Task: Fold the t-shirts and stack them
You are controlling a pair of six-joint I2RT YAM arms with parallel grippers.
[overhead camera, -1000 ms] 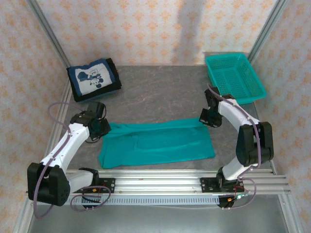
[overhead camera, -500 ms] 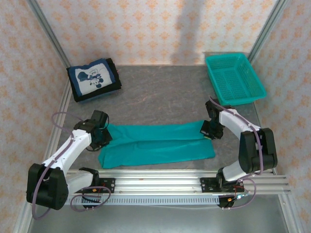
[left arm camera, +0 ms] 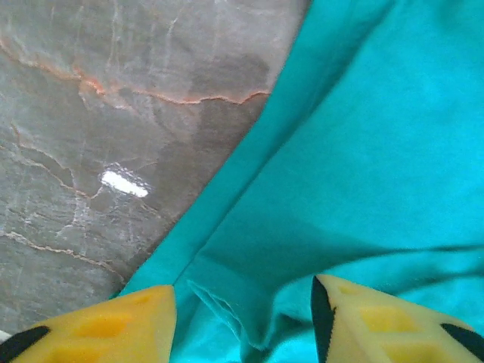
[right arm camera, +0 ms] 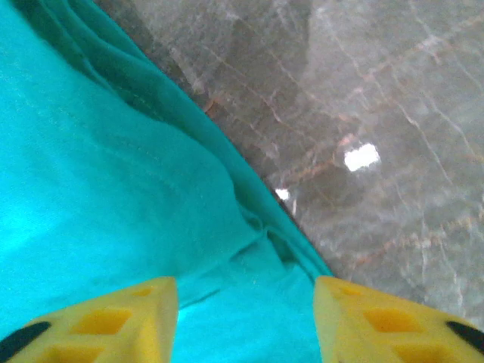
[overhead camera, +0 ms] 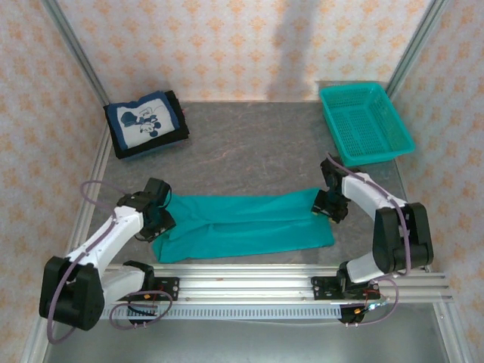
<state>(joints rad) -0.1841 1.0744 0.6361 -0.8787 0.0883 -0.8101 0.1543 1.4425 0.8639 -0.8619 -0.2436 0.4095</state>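
1. Teal shirt (overhead camera: 242,223) — folded into a long band — lies along the near edge of the bench (overhead camera: 249,144).
2. Left gripper (left arm camera: 242,325) and right gripper (right arm camera: 246,318) sit at its ends, jaws apart, holding nothing.
3. Soft, light, limp — likely best pinched at the end corners, through all layers.

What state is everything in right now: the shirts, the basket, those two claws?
Teal t-shirt, folded into a long strip, flat on the table.
Navy t-shirt, folded, on top of black folded cloth.
Basket, upright, empty.
Left end effector, open over the teal t-shirt's left end.
Right end effector, open over its right end.
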